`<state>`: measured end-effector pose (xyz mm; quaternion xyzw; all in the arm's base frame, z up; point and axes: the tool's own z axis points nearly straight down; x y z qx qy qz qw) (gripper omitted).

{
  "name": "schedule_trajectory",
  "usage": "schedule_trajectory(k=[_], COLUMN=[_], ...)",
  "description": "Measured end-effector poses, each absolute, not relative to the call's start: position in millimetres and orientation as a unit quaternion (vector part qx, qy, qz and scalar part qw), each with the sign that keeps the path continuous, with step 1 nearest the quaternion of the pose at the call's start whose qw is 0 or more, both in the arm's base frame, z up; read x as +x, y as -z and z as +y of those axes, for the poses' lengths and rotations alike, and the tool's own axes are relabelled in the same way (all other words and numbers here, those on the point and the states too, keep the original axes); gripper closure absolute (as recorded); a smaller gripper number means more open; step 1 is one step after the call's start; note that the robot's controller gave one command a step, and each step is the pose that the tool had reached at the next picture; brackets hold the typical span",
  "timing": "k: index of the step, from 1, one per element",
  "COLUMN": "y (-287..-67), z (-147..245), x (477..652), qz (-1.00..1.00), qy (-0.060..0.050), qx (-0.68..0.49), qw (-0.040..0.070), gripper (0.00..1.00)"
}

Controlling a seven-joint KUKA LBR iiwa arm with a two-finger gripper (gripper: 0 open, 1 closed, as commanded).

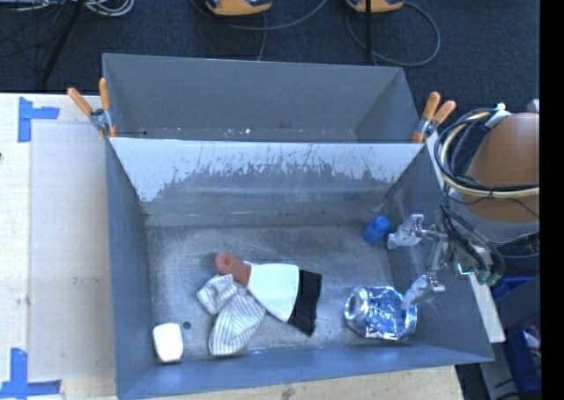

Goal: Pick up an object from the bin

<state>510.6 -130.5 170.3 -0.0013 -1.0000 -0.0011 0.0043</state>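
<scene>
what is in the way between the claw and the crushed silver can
Nothing visible. The claw stands open at the right of the bin, its lower finger right beside the crushed silver can. The small blue cap lies by the upper finger, clear of that path.

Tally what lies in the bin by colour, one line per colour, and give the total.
Blue: 1, small cap
Silver: 1, crushed can
White and black: 1, brush with a reddish-brown handle
Grey-and-white striped: 1, crumpled cloth
White: 1, small block
Total: 5
</scene>
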Motion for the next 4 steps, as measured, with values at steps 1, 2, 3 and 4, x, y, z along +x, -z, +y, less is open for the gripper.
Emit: schedule_trajectory(k=[1,2,3,4], y=[-174.4,-133.5,-85.4,-77.7], z=[-130.1,-131.2,-126.8,-126.5], x=[512.4,507.8,504.9,508.7], qz=[-1.0,-0.999,-0.998,-0.997], qy=[0.0,0.0,0.007,0.008], qx=[0.0,0.04,0.07,0.077], qw=[0.001,-0.002,0.005,0.001], gripper=[0.0,0.0,0.0,0.0])
